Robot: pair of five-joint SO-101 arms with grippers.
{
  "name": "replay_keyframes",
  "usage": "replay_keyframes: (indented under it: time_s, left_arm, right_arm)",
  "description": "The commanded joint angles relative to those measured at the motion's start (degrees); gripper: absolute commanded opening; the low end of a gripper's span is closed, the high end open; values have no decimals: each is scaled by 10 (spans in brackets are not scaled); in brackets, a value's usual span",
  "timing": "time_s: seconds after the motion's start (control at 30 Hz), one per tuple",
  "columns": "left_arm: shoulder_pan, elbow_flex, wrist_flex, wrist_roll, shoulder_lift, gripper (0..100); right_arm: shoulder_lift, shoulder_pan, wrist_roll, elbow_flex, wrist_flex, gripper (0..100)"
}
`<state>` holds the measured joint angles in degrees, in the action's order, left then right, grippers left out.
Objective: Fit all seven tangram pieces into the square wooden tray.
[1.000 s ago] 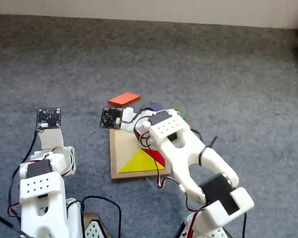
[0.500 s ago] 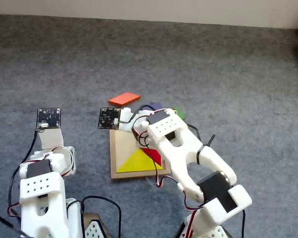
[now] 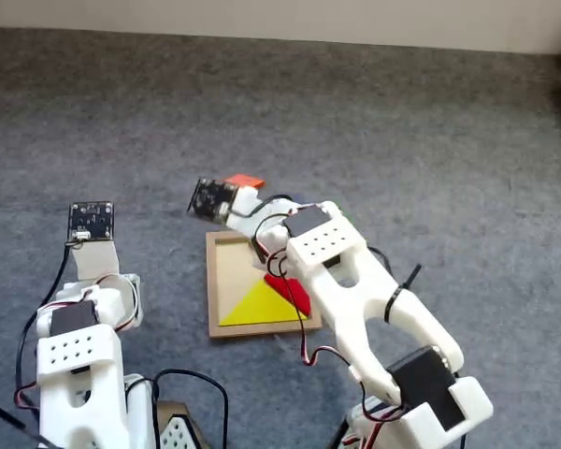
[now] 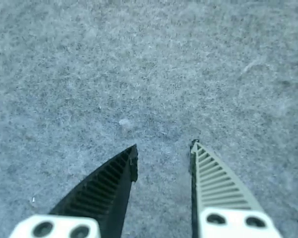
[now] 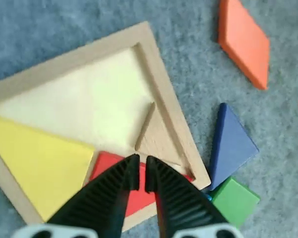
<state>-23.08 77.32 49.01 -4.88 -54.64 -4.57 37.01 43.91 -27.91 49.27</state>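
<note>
Right arm (image 3: 355,290): has lifted a little, almost straight up, since 1 second ago; my wrist now sits over the far edge, close to the loose pieces beyond it
Left arm (image 3: 75,346): has not moved; parked well apart from the tray
Tray (image 5: 167,94): same spot on the carpet (image 4: 139,59); 3 pieces inside, much of the floor bare
Yellow triangle (image 5: 44,158): flat in the tray, along the near side
Red triangle (image 5: 105,163): in the tray, touching the yellow one, partly under my right jaws
Orange parallelogram (image 5: 244,42): outside, off the far corner
Blue triangle (image 5: 231,144): outside, just beside the rim
Wooden triangle (image 5: 161,141): in the tray corner, against the rim
Green square (image 5: 235,201): outside, touching the blue triangle
7th piece: I cannot place it
Right gripper (image 5: 141,173): jaws pinched almost together, nothing between them, above the red triangle
Left gripper (image 4: 164,151): jaws spread, nothing held, over bare carpet
Meaning: I judge the task under half done; my position suggests a fetch of an outside piece, and my right jaws must spread first
</note>
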Motion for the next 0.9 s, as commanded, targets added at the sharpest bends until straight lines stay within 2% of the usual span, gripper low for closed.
replay_keyframes:
  time_s: [0.0, 0.13, 0.27, 0.4, 0.63, 0.77, 0.87]
  left_arm:
    - [14, -4, -9, -4, -7, 190]
    - [14, -4, -9, -4, -7, 190]
    - [14, -4, -9, -4, -7, 190]
    - [14, -4, -9, -4, -7, 190]
    - [14, -4, -9, -4, -7, 190]
    - [14, -6, -9, -4, -7, 190]
    - [14, -5, -21, -4, -7, 190]
  right_arm:
    - [-31, 0, -83, 17, -40, 15]
    - [-12, 3, -128, -27, -133, 15]
    - [37, 0, -128, -61, -210, 15]
    - [77, -1, -128, -60, -213, 15]
    - [77, -51, -126, -61, -211, 15]
    - [77, -70, -53, -58, -158, 15]
    - [75, -71, -37, -58, -147, 15]
